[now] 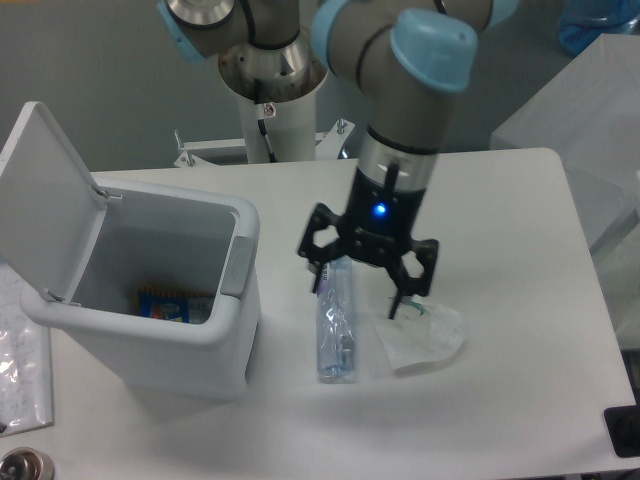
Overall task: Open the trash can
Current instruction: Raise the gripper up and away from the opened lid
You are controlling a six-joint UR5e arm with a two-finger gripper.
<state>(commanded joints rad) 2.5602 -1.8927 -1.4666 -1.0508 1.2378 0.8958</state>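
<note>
The white trash can (160, 330) stands at the left of the table with its lid (45, 195) swung up and back, leaning to the left. Its inside is exposed, and a blue-and-orange packet (165, 305) lies at the bottom. A grey push-tab (236, 265) sits on the rim facing right. My gripper (358, 292) hangs open to the right of the can, apart from it, above the clear bottle (336, 328). Nothing is between its fingers.
A clear plastic bottle lies on the table right of the can. A crumpled clear wrapper (420, 335) with a green mark lies next to it. Plastic-bagged items (20, 370) rest at the left edge. A white box (590, 130) stands at the far right.
</note>
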